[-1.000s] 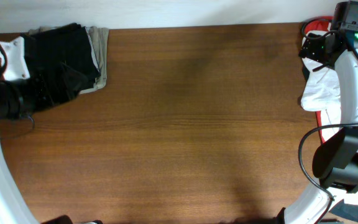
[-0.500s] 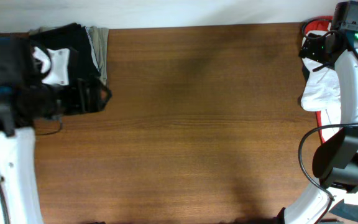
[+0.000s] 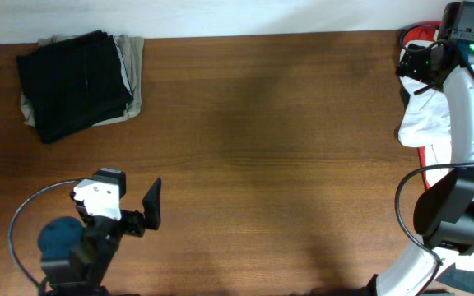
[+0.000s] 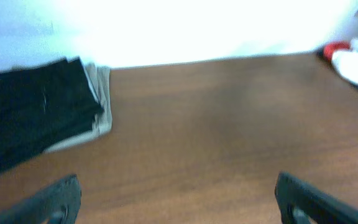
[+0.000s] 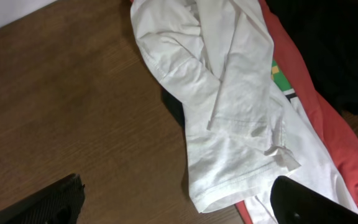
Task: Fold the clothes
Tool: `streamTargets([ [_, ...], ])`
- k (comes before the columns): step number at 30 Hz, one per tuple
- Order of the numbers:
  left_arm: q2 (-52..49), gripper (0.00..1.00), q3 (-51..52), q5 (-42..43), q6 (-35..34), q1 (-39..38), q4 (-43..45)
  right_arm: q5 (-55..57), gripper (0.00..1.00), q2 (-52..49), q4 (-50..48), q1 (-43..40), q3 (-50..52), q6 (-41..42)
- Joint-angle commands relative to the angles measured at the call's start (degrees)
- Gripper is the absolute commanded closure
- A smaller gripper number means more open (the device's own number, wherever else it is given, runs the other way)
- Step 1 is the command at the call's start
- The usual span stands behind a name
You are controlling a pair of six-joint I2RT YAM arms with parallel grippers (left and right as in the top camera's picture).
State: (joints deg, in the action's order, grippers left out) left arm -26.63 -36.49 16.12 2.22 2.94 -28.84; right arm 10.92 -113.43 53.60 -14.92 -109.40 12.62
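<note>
White shirt [image 5: 229,106] lay at the table's [image 3: 262,164] far-right corner directly below the right gripper [image 5: 176,202], jaws wide and empty; left gripper [image 4: 176,190], also wide, was well apart, near-left.

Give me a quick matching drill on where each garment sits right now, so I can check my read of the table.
Things:
1. black garment
2. khaki garment
3. white garment
4. red garment

States:
A. crumpled, at the right edge
B. folded, topmost at the far-left corner
C. edge peeking out beneath a folded piece
D. spread beneath a crumpled piece

Pairs: 1-B, 2-C, 3-A, 4-D.
</note>
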Motion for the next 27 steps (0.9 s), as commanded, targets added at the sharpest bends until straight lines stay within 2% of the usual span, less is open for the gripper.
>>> streamTargets([
  [1,5.4,0.01,10.9,-0.7,0.9,-0.2,10.8,0.7,0.01,0.6,0.0,0.3,-0.7,-0.1],
  [3,12.0,0.01,21.1,-0.8,0.2,-0.2,21.0,0.7,0.01,0.6,0.0,0.3,-0.7,-0.1],
  [5,17.4,0.01,27.7,-1.8,0.2,-0.2,26.4,0.7,0.01,0.6,0.0,0.3,-0.7,-0.1],
  [8,23.0,0.01,33.4,-2.7,-0.7,-0.2,27.8,0.7,0.01,0.6,0.0,0.3,-0.7,-0.1],
  [10,25.0,0.01,36.1,-6.7,-7.8,-0.2,27.4,0.7,0.01,0.6,0.0,0.3,-0.7,-0.1],
  [13,26.4,0.01,36.0,-11.5,-9.4,0.6,24.7,0.7,0.01,0.6,0.0,0.3,-0.7,-0.1],
  [15,26.4,0.01,36.0,-13.0,-7.1,0.9,24.5,0.7,0.01,0.6,0.0,0.3,-0.7,-0.1],
  [17,26.4,0.01,36.0,-13.1,-3.8,0.9,24.5,0.7,0.01,0.6,0.0,0.3,-0.7,-0.1],
  [27,26.3,0.01,36.0,-12.9,-3.9,0.9,24.5,0.7,0.01,0.6,0.0,0.3,-0.7,-0.1],
])
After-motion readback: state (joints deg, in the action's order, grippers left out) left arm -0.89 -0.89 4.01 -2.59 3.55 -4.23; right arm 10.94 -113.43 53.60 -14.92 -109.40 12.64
